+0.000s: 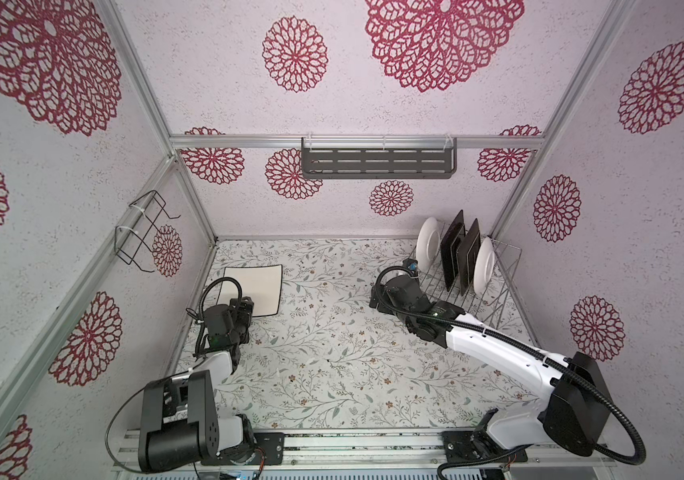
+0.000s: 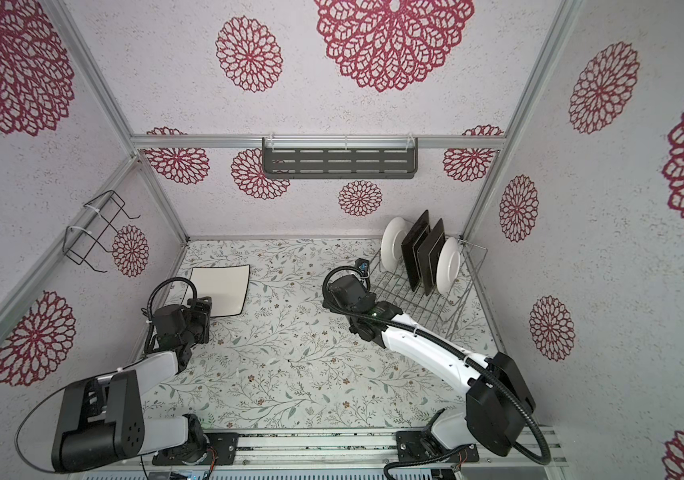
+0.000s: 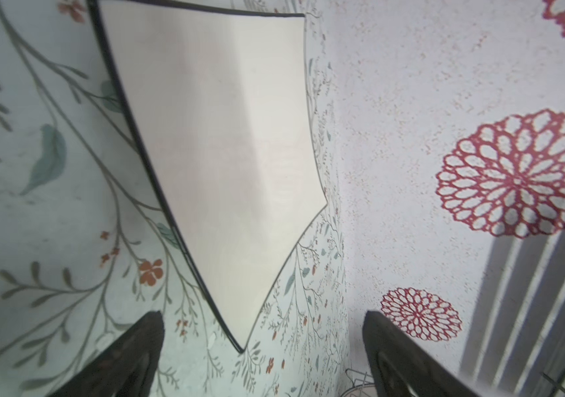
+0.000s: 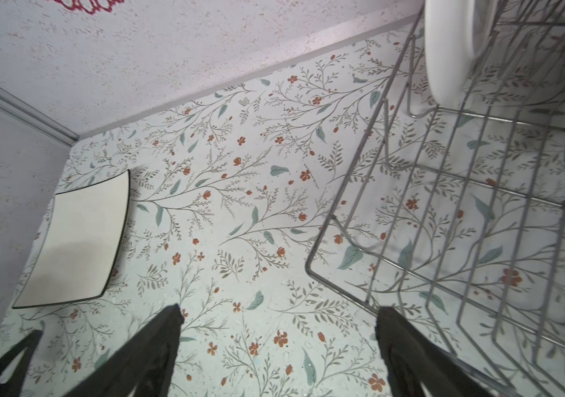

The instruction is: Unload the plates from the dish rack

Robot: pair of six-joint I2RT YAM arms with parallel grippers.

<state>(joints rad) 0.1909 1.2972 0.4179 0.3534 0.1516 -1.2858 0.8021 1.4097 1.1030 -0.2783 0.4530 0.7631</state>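
The silver wire dish rack (image 1: 487,305) (image 2: 454,305) stands at the back right of the table. Upright in it are a round white plate (image 1: 427,243), two dark square plates (image 1: 452,253) (image 1: 468,259) and a second round white plate (image 1: 484,264). A square white plate (image 1: 257,286) (image 2: 225,291) (image 3: 226,137) (image 4: 78,240) lies flat at the back left. My left gripper (image 1: 245,306) (image 3: 263,318) hangs open over that plate's near corner, holding nothing. My right gripper (image 1: 411,268) (image 4: 281,311) is open and empty over the table, beside the rack (image 4: 463,220) and its left round plate (image 4: 446,51).
A dark grey slotted shelf (image 1: 378,160) hangs on the back wall. A small black wire holder (image 1: 140,232) is tied to the left frame post. Patterned walls close in the table at the left, back and right. The arms' mounting rail (image 1: 373,446) runs along the front.
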